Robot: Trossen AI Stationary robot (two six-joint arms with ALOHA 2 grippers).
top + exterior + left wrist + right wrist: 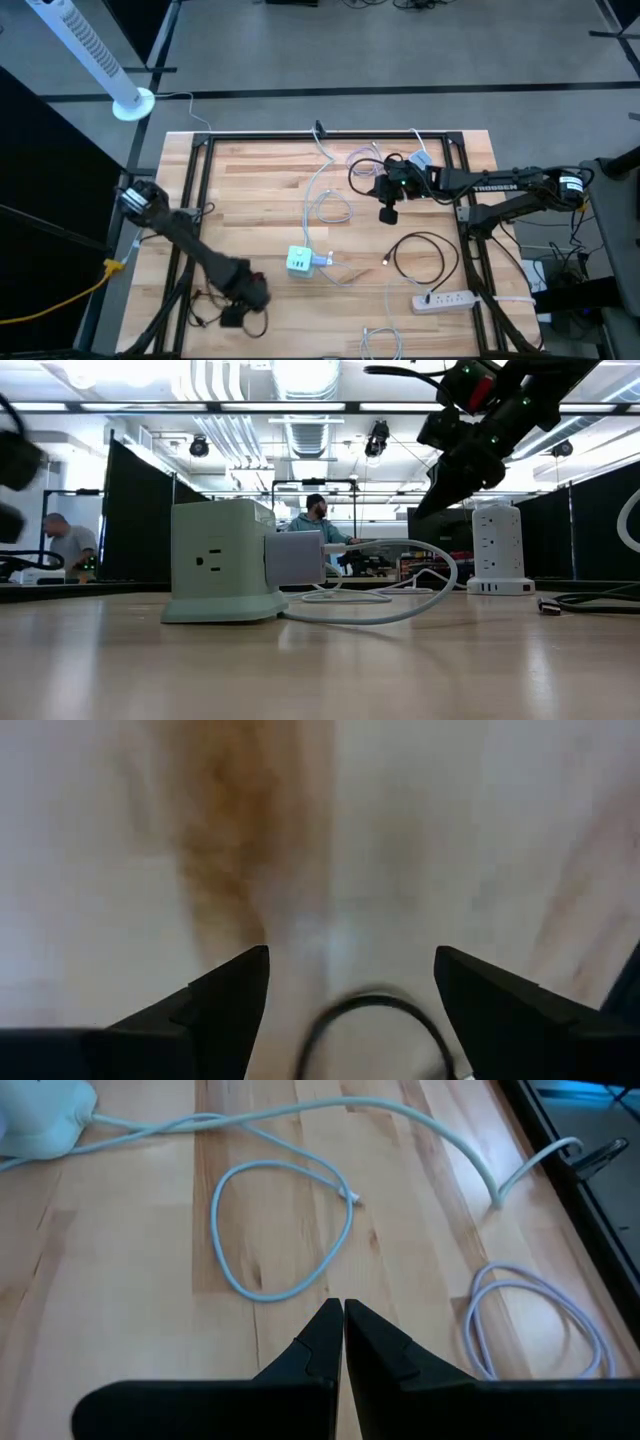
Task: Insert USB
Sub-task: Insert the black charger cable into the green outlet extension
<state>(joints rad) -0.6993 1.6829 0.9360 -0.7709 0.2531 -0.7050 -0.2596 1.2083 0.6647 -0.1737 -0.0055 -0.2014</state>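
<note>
A pale green power cube (298,260) stands mid-table with a white adapter (295,557) plugged into its side, and a white cable trails from the adapter. A black cable (420,255) lies coiled to the cube's right, its plug end (548,605) resting on the wood. My left gripper (350,982) hovers open near the table's near left corner, above a loop of another black cable (372,1012). My right gripper (343,1320) hangs shut above the far right part of the table. It points at a white cable loop (285,1230) with a free end (352,1198).
A white power strip (445,298) lies near the right front. A pale cable coil (540,1320) lies by the far right of the black frame (200,180) that rims the table. More white cable (380,340) sits at the near edge. People stand in the room beyond.
</note>
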